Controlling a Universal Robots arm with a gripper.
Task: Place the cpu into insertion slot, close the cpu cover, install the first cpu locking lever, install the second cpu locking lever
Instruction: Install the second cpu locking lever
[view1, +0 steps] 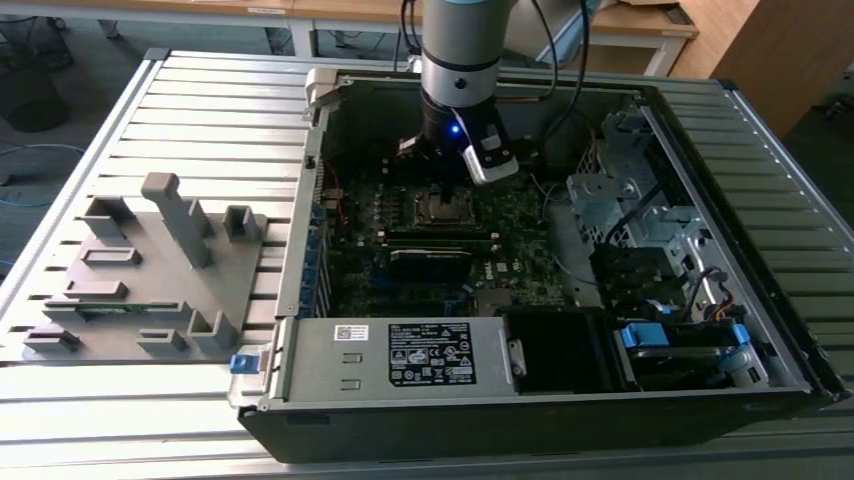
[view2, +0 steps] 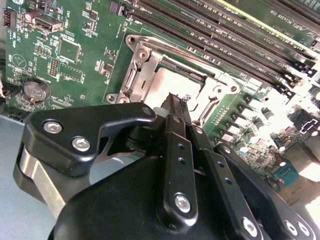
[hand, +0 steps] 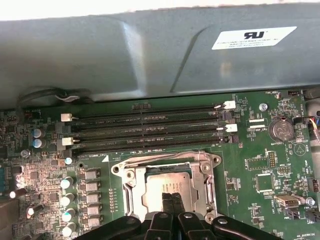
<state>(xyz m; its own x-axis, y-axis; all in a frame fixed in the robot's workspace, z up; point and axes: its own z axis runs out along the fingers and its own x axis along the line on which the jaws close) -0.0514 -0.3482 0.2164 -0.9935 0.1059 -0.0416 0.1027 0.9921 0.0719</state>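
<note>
Right now I am looking down through the exterior view at the gripper, which is hanging inside the open computer case in the upper middle of the frame, directly over the insertion slot on the green motherboard. In the first wrist view the two black fingers are pressing together with no visible gap, tips reaching up from the bottom centre of the frame and sitting on or just above the cpu; I am seeing nothing pinched between them. The cpu is lying flat in the insertion slot, its dull silver face showing through the cut-out of the cpu cover, which is sitting down around it as a silvery frame. The long memory slots are running across the frame just above the socket, and the grey case wall is filling the top of that frame. In the second wrist view the gripper is coming in from the lower part of the frame, fingers closed, its tips meeting the lower edge of the cpu near the middle, with the cpu cover bordering it. I cannot tell whether the tips are actually touching the chip. A grey fixture tray is sitting on the table at the exterior view's left.
</note>
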